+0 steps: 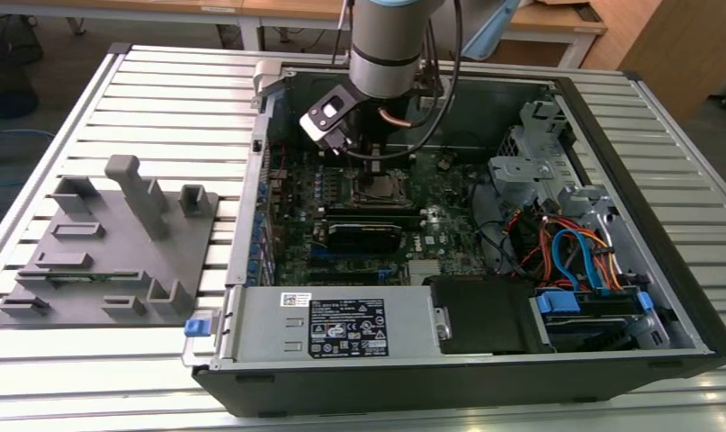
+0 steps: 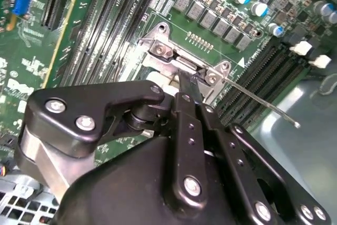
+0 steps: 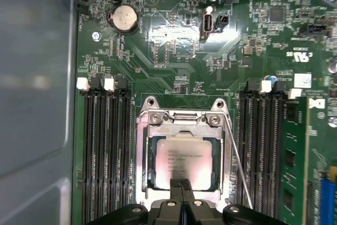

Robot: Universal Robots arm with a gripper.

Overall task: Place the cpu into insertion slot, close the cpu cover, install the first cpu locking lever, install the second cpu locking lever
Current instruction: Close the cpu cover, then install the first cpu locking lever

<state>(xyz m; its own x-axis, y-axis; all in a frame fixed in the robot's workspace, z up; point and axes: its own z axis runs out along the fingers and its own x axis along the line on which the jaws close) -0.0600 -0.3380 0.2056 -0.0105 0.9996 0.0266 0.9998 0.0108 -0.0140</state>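
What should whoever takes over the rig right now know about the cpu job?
The gripper is shut, its tips at one edge of the cpu cover; I see nothing held.
The cpu sits in the insertion slot, its top showing through the cover's window.
Done: cpu placed; the cover looks lowered over it.
Left: the locking levers. One lever runs free beside the socket, seemingly unlatched; the other I cannot make out.
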